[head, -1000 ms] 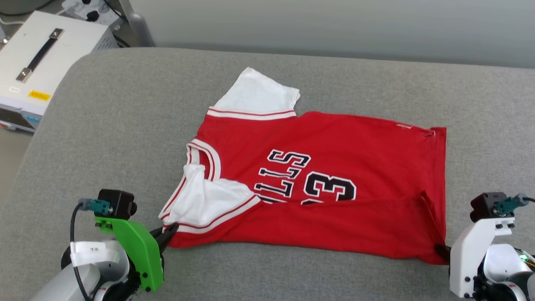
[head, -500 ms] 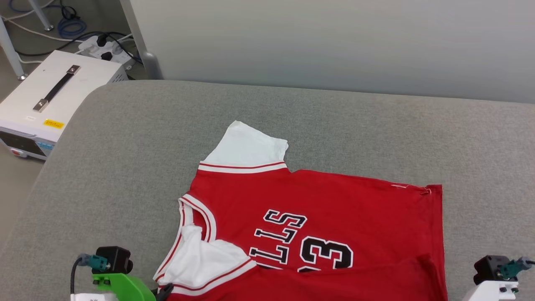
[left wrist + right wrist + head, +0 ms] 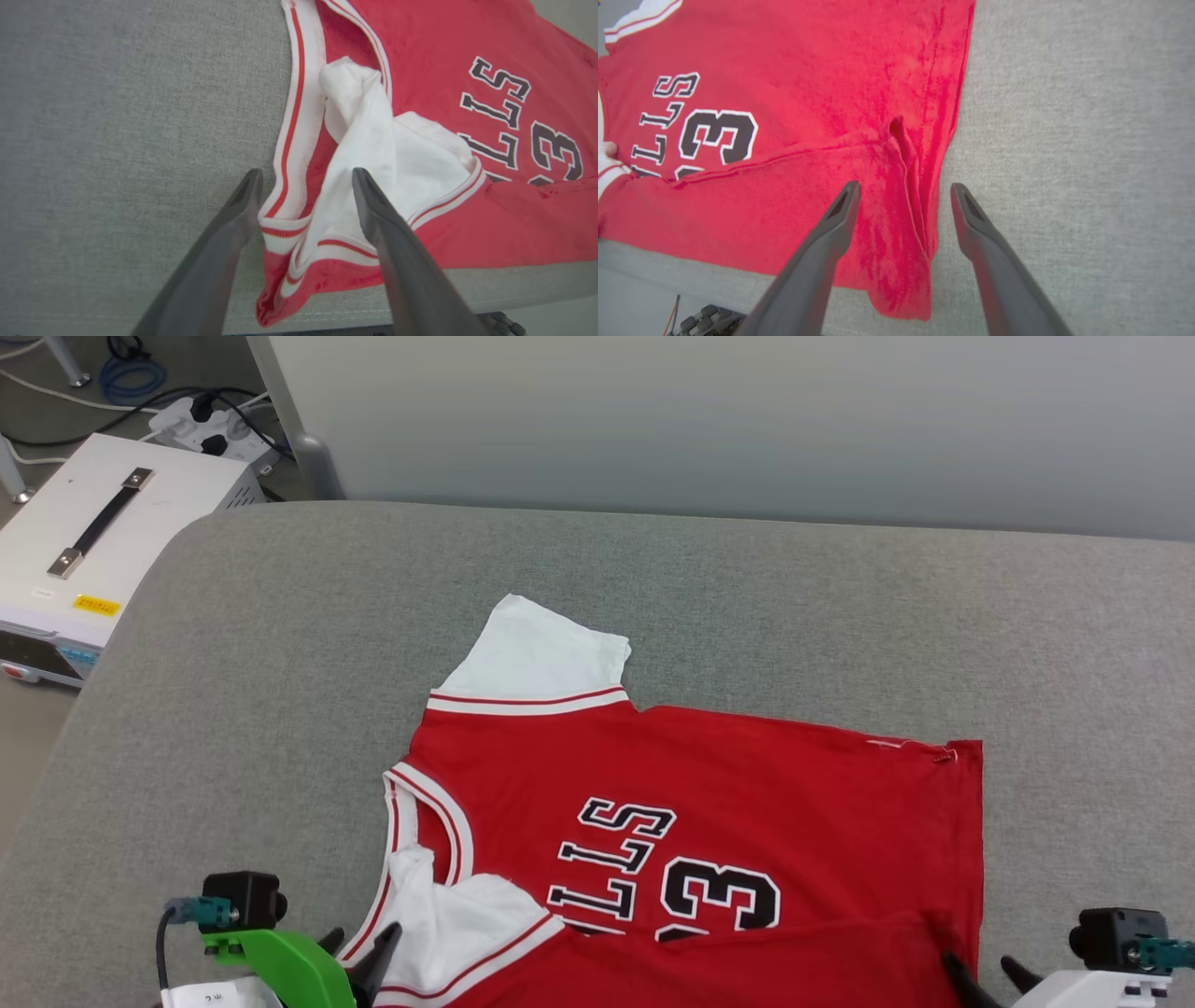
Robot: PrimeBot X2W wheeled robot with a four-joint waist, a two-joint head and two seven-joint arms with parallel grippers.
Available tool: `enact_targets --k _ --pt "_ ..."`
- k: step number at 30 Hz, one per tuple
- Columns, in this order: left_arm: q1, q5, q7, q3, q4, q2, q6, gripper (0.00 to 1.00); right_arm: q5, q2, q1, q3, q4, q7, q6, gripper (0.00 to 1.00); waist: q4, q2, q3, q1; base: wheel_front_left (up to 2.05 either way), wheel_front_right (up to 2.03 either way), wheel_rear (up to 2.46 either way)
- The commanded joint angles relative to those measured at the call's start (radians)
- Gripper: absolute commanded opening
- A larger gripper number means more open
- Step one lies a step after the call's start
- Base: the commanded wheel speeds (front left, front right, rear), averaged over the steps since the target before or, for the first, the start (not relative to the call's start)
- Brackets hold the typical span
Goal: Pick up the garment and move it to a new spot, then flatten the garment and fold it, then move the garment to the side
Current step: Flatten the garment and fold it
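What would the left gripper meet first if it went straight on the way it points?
Likely the garment, its crumpled white sleeve lying just ahead of the left gripper between open jaws; depth unclear.

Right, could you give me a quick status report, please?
Left gripper open over sleeve corner, right gripper open over hem corner. Garment spread on cushion, near edge folded. Nothing blocking.

The left gripper (image 3: 362, 943) sits low on the robot's left, its two dark fingers spread apart (tips pointing forward). The right gripper (image 3: 980, 969) mirrors it, fingers likewise parted.
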Motion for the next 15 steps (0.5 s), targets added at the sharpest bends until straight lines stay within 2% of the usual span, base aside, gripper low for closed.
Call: enact_targets --k 1,4,8,13,15 --pt "-0.029 0.03 -0.024 0.008 -0.007 0.009 -0.004 1.0 -0.017 0.005 -0.027 -0.005 -0.004 -0.068 -0.001 1.0 -0.002 0.0 -0.009 0.0 0.0 0.0 0.0" --pt "-0.059 0.078 -0.085 0.024 -0.024 0.018 0.008 1.0 -0.045 0.015 -0.05 -0.014 -0.015 -0.208 -0.001 1.0 -0.005 0.0 -0.015 0.0 0.0 0.0 0.0" --pt "-0.1 0.13 -0.171 0.048 -0.029 0.012 0.025 1.0 -0.099 0.023 -0.081 -0.014 -0.037 -0.343 -0.001 1.0 -0.013 0.0 -0.011 0.0 0.0 0.0 0.0" --pt "-0.166 0.173 -0.242 0.069 -0.016 -0.002 0.028 1.0 -0.167 0.028 -0.132 -0.002 -0.096 -0.426 -0.001 1.0 -0.034 0.0 0.036 0.0 0.0 0.0 0.0" --pt "-0.252 0.196 -0.256 0.074 0.007 -0.013 0.012 1.0 -0.212 0.034 -0.172 0.01 -0.16 -0.437 -0.001 1.0 -0.05 0.0 0.112 0.0 0.0 0.0 0.0"
